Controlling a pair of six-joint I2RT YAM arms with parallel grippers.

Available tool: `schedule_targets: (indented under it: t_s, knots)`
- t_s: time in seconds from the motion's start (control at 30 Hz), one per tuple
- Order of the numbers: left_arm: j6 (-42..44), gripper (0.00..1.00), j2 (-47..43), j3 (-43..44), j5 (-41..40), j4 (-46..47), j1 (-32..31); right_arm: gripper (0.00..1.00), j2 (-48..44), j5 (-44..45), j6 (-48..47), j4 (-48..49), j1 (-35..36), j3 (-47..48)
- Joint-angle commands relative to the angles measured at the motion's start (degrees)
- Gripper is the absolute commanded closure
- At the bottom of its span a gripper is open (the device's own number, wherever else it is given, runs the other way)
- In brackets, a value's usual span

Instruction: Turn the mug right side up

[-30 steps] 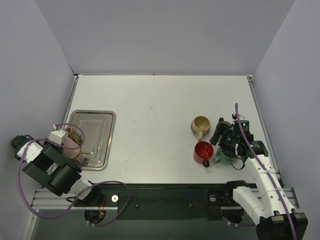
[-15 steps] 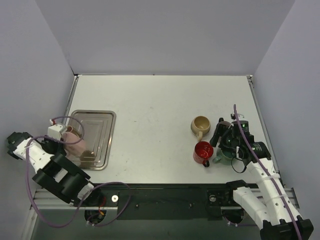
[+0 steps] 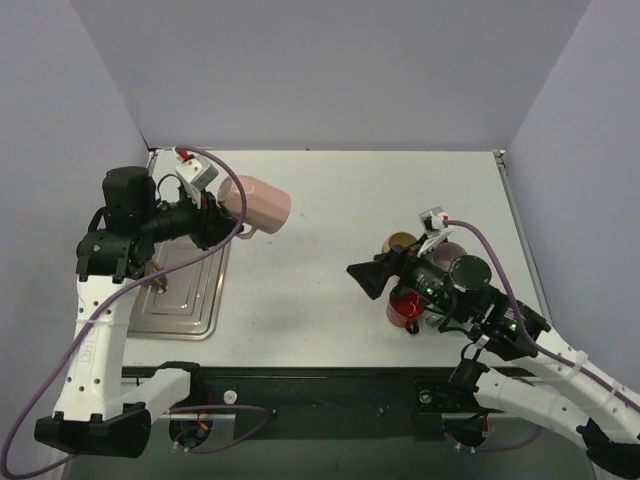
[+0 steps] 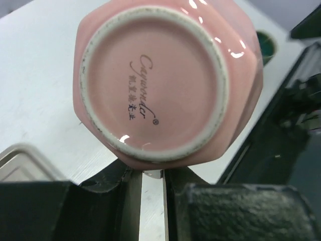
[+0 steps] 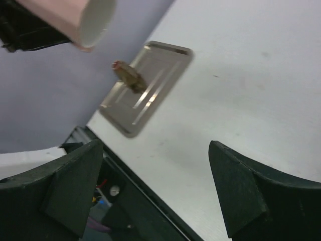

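The pink mug hangs in the air straight ahead of our left gripper, tipped on its side. Its stamped base faces back toward the wrist and its white-lined mouth points away, toward the right arm. The left gripper is clenched on the mug, its two fingers nearly closed on a pale sliver at the mug's lower side. Below and behind that gripper we see the metal tray on the table, with a small brown thing lying in it. Our right gripper is released, its fingers wide apart, well apart from the mug. Just behind it sit a red mug and a tan mug.
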Motion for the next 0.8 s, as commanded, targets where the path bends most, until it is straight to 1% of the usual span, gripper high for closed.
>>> schedule_targets:
  t_s: [0.0, 0.03, 0.1, 0.2, 0.3, 0.33, 0.37, 0.43, 0.47, 0.5, 0.53, 0.57, 0.6, 0.63, 0.67, 0.7, 0.73, 0.77]
  knots:
    - [-23.5, 1.00, 0.5, 7.3, 7.7, 12.9, -7.7, 0.20, 7.0, 0.6, 1.7, 31.9, 12.1, -0.9]
    - [-24.3, 1.00, 0.9, 7.7, 8.1, 12.6, -8.7, 0.20, 8.3, -0.1, 0.8, 37.0, 13.3, -0.5]
    - [-25.9, 1.00, 0.8, 6.8, 8.2, 12.9, -12.5, 0.21, 12.4, -0.5, 0.6, 42.5, 15.5, 1.4]
    - [-27.6, 1.00, 0.1, 5.1, 8.2, 14.3, -15.4, 0.24, 16.2, -1.9, 0.9, 48.8, 16.1, 4.3]
    - [-28.2, 1.00, -0.3, 3.2, 7.9, 15.9, -17.8, 0.27, 20.0, -4.1, 0.8, 51.8, 16.3, 7.0]
    - [-28.1, 1.00, -0.5, 2.9, 8.4, 16.3, -18.0, 0.30, 20.5, -4.0, 0.6, 52.4, 16.3, 7.4]
    - [-27.8, 1.00, -0.5, 2.7, 8.8, 16.1, -18.2, 0.35, 21.1, -3.4, 0.3, 52.5, 16.3, 8.0]
    - [-26.6, 1.00, -0.4, 2.3, 9.5, 14.9, -18.5, 0.38, 21.2, -1.8, -0.7, 51.7, 16.3, 8.5]
    - [-25.4, 1.00, -0.2, 2.0, 10.0, 14.4, -18.8, 0.38, 21.2, -1.5, -1.9, 51.5, 16.3, 8.6]
    - [-25.1, 1.00, -0.2, 1.8, 10.0, 13.8, -19.4, 0.41, 21.4, -1.0, -2.7, 51.4, 16.3, 8.9]
    - [-24.5, 1.00, -0.1, 0.9, 10.1, 13.8, -19.8, 0.46, 21.4, -0.4, -4.2, 50.6, 16.3, 9.3]
    - [-24.3, 1.00, -0.1, 0.6, 10.1, 13.8, -20.4, 0.66, 21.8, 0.8, -4.7, 50.2, 16.3, 9.8]
    - [-23.7, 1.00, 0.0, -0.1, 10.3, 13.8, -20.8, 0.76, 22.1, 2.5, -5.4, 48.9, 16.3, 10.3]
    - [-22.9, 1.00, 0.0, -0.1, 10.7, 13.2, -21.2, 0.99, 22.6, 4.4, -5.6, 47.3, 16.0, 11.5]
    - [-21.6, 1.00, 0.1, 0.0, 10.4, 12.5, -21.3, 1.00, 22.8, 5.3, -5.8, 43.5, 15.9, 12.0]
    - [-20.7, 0.65, 0.4, 0.3, 7.7, 10.2, -21.2, 1.00, 22.8, 8.3, -6.1, 41.5, 15.7, 13.2]
    - [-17.1, 0.51, 0.4, 1.0, 6.4, 8.4, -21.2, 1.00, 22.8, 9.2, -6.8, 37.0, 15.5, 13.6]
    - [-15.6, 0.24, 0.4, 1.1, 2.4, 5.8, -21.2, 1.00, 22.7, 12.0, -7.2, 34.6, 15.4, 14.7]
